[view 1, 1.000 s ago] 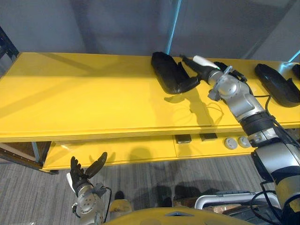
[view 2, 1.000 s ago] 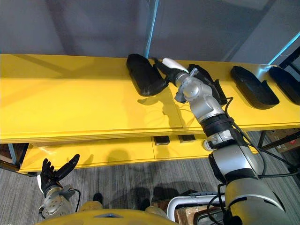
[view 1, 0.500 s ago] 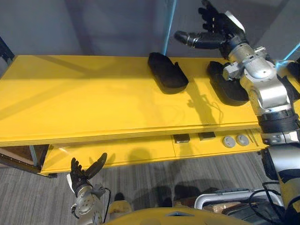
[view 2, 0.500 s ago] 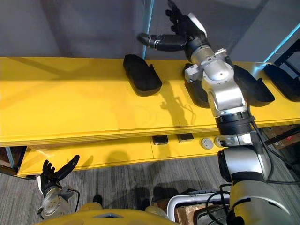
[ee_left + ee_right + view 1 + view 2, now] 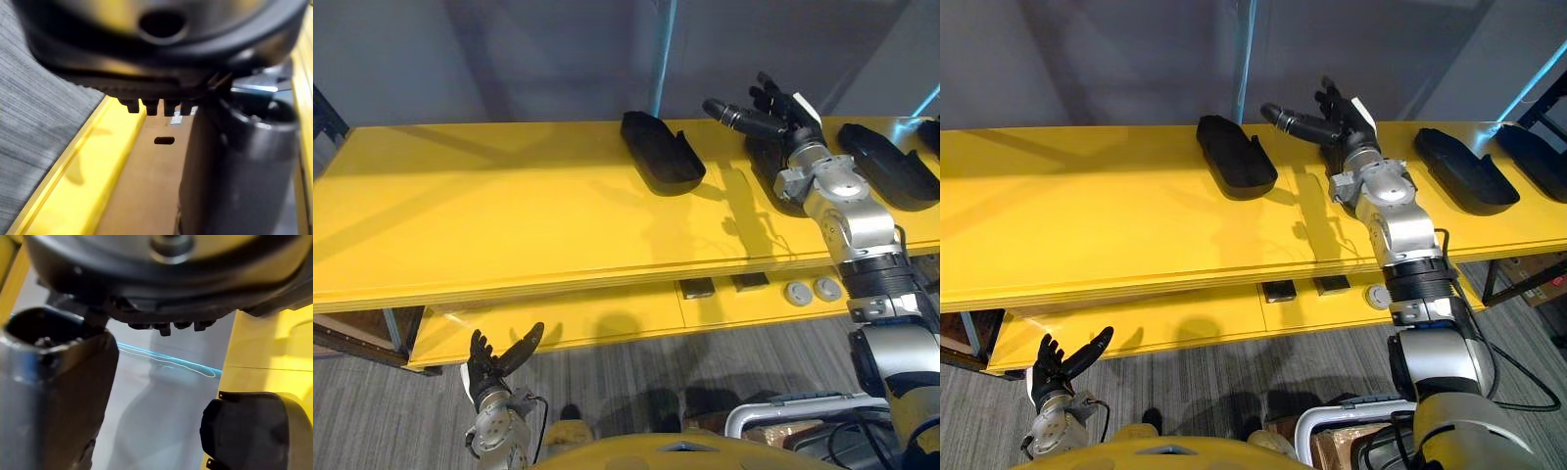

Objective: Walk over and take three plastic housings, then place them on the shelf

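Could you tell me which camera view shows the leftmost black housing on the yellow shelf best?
The right eye view: the leftmost housing lies whole and unobstructed on the shelf. The left eye view shows it almost equally well.

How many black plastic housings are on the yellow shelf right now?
4. One housing lies near the middle of the shelf. A second is partly hidden behind the right hand. A third lies further right, and a fourth at the right end. More may lie beyond.
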You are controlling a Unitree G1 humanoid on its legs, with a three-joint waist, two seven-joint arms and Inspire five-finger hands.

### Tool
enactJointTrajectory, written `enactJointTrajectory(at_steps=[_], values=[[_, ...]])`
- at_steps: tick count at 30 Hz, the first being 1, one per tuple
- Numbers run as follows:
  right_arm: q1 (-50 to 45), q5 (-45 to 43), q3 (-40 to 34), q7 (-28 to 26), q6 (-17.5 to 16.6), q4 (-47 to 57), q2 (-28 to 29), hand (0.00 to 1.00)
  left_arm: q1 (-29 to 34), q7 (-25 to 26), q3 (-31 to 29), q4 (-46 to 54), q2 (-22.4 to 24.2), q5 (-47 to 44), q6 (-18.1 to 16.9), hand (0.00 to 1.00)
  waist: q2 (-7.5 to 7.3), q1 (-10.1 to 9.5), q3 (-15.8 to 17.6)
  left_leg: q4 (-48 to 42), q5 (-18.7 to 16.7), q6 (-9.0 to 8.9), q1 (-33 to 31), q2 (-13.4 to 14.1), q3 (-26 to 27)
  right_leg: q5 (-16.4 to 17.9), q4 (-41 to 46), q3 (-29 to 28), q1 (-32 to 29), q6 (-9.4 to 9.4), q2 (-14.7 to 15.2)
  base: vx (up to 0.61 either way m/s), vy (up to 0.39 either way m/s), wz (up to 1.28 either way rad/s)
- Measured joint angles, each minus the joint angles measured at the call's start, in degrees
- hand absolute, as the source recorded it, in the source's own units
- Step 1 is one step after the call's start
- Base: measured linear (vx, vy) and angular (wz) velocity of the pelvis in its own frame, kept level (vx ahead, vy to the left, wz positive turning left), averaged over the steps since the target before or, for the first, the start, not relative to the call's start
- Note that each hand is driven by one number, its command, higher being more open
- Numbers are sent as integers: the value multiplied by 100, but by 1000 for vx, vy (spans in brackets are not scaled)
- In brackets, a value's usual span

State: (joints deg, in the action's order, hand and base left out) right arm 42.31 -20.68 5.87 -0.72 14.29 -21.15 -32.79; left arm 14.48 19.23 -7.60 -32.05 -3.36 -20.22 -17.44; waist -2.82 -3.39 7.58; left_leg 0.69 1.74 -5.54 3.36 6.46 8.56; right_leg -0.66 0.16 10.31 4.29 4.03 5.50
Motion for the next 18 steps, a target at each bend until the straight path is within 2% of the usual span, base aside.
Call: enactJointTrajectory(at_steps=[5, 8, 18], values=[[0, 25, -1, -35, -179, -62, 211, 100, 77, -82, 73, 41, 1, -9, 0, 100, 50, -35, 22, -59, 0, 0, -57, 5, -68, 3, 3, 64, 10, -5, 0, -12, -3, 6], [0, 27, 0, -99, -179, -62, 220, 100, 122, -101, 109, 130, 1, -16, 0, 100, 90, -109, 46, -69, 1, -1, -76, 3, -82, 4, 23, 75, -5, -5, 4, -6, 1, 1], [-72, 243, 41, -383, -86, -163, 409, 100, 129, -92, 226, 306, -13, -42, 6, 100, 129, -122, 76, -67, 4, -1, -90, 4, -97, 27, 67, 97, -28, -27, 8, -2, 0, 0]])
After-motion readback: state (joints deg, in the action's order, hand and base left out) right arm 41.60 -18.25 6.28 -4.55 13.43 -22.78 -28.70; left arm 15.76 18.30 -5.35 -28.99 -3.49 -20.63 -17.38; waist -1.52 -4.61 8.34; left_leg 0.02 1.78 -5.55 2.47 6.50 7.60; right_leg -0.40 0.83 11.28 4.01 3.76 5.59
